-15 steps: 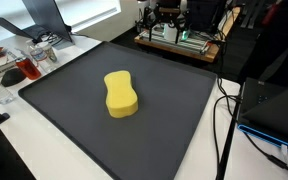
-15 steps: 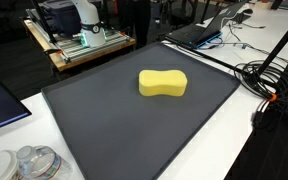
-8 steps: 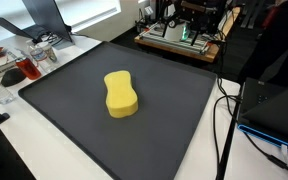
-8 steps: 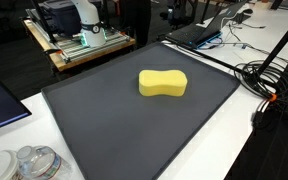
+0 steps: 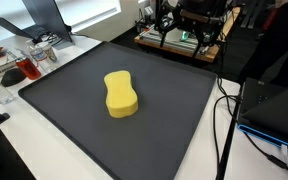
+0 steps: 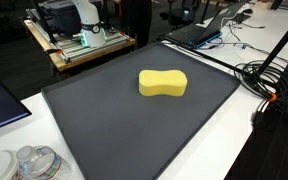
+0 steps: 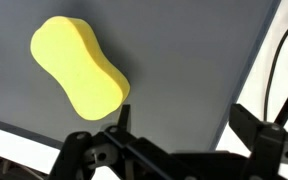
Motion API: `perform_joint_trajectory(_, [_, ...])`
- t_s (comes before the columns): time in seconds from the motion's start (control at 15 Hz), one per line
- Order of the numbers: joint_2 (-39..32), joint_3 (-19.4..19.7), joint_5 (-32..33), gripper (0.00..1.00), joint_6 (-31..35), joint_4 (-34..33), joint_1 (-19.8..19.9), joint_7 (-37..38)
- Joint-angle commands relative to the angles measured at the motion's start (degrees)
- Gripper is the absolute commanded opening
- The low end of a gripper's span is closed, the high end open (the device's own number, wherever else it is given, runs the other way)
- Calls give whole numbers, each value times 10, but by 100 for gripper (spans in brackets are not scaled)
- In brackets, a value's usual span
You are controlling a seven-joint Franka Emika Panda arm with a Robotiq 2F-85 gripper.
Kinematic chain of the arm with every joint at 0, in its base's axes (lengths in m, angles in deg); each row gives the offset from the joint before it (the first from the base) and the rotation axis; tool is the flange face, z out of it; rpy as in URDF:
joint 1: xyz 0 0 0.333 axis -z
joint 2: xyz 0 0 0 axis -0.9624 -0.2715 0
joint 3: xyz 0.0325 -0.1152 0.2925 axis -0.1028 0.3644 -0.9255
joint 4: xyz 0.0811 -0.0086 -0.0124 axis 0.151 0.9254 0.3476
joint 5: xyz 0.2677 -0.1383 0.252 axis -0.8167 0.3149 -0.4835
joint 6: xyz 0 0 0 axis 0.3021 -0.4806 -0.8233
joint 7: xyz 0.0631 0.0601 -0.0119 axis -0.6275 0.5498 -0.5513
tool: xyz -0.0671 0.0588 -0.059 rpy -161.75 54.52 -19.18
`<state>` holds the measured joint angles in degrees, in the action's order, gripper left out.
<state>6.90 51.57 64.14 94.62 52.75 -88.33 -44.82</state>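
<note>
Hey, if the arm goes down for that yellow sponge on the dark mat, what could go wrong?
1. In the wrist view the sponge lies off to one side of the open end effector and diagonal to it; a straight descent would likely miss or clip it.
2. Cables lie right beside the edge of the mat; a wide swing could snag them.

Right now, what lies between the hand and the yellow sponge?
Nothing but bare dark mat: in the wrist view the open hand hangs above it, apart from the sponge.
</note>
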Motion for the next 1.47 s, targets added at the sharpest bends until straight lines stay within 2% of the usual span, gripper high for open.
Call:
perform_joint_trajectory(0.0, [-43,25,-57,100,-37,-92,2,-69])
perform_joint_trajectory(0.2, [-47,39,-112,100,-44,-120,22,-133])
perform_joint_trajectory(0.47, [-36,57,-165,100,-58,-127,56,-208])
perform_joint_trajectory(0.8, [6,77,-200,100,-57,-81,102,-298])
perform_joint_trajectory(0.93, [34,86,-212,100,-63,-53,118,-312])
perform_joint_trajectory(1.07, [70,103,-189,100,-53,-17,126,-308])
perform_joint_trajectory(1.2, [109,112,-182,100,-67,19,135,-343])
perform_joint_trajectory(1.27, [52,110,-186,100,-63,-40,125,-316])
perform_joint_trajectory(1.4, [66,115,-186,100,-64,-31,127,-320])
